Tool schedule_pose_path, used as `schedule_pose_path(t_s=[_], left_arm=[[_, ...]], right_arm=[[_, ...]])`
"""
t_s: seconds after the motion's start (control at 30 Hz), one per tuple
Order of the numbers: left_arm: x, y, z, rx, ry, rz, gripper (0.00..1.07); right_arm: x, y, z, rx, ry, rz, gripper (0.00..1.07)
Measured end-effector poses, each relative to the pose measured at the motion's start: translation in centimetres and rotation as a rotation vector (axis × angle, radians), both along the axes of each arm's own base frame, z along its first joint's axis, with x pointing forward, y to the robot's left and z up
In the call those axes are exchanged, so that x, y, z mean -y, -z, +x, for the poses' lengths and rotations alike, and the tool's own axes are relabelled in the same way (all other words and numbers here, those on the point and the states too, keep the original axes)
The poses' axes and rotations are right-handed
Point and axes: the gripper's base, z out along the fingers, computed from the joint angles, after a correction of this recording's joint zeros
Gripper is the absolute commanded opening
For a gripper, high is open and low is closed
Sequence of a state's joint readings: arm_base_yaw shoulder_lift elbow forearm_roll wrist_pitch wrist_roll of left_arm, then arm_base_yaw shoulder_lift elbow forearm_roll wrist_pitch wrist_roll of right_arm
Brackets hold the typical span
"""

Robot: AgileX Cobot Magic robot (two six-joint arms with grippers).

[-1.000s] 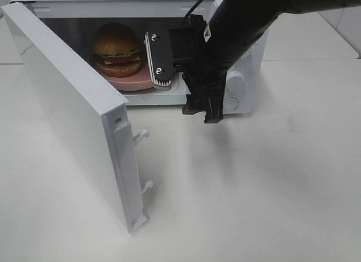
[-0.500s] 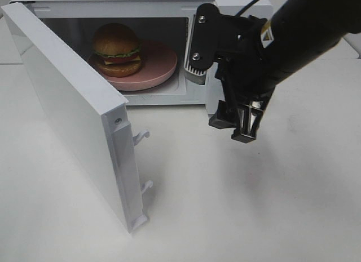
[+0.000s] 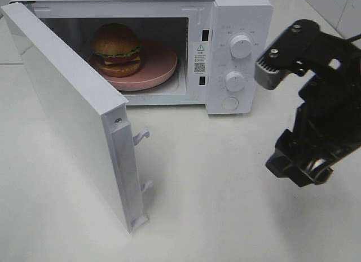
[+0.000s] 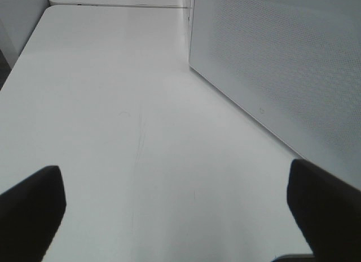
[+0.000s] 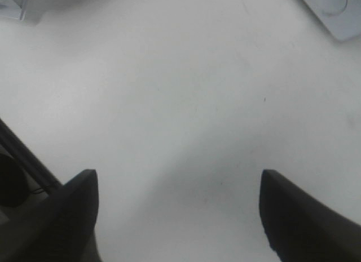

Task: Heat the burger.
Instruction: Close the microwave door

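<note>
since the burger (image 3: 117, 48) already sits on the plate (image 3: 162, 63) inside the microwave (image 3: 240, 14), toward the cavity's left side, the coming move, as i judge it, turns on the door (image 3: 67, 115). it stands wide open, hinged at the left of the high view, its free edge swung out to the front with 2 latch hooks (image 3: 142, 136) showing. the right gripper (image 3: 302, 169) hangs over the table (image 3: 225, 205), in front and to the right of the dials (image 3: 241, 47). its jaws are apart and empty, and door and burger both lie to its left. the left gripper (image 4: 175, 177), out of the high view, hovers low over the table, jaws wide apart and empty. it is just beside a perforated panel (image 4: 282, 65), probably the door's outer face, so it looks the nearer arm for a push.
</note>
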State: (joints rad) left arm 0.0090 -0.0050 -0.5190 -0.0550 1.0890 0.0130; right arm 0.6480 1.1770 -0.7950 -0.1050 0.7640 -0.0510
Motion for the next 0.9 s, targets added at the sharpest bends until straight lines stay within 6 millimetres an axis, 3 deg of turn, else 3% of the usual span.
schedule_pose_path(t_s=[0.6, 0.8, 0.9], left_arm=[[0.0, 0.0, 0.0, 0.000, 0.000, 0.000, 1.00], [0.0, 0.0, 0.0, 0.000, 0.000, 0.000, 1.00], [0.0, 0.0, 0.0, 0.000, 0.000, 0.000, 1.00]], right_arm=[[5.4, -3.8, -7.0, -0.034, 0.212, 0.076, 0.76], [6.5, -3.4, -8.3, -0.005, 0.218, 0.090, 0.76], [7.5, -2.0, -9.1, -0.010, 0.264, 0.085, 0.76]])
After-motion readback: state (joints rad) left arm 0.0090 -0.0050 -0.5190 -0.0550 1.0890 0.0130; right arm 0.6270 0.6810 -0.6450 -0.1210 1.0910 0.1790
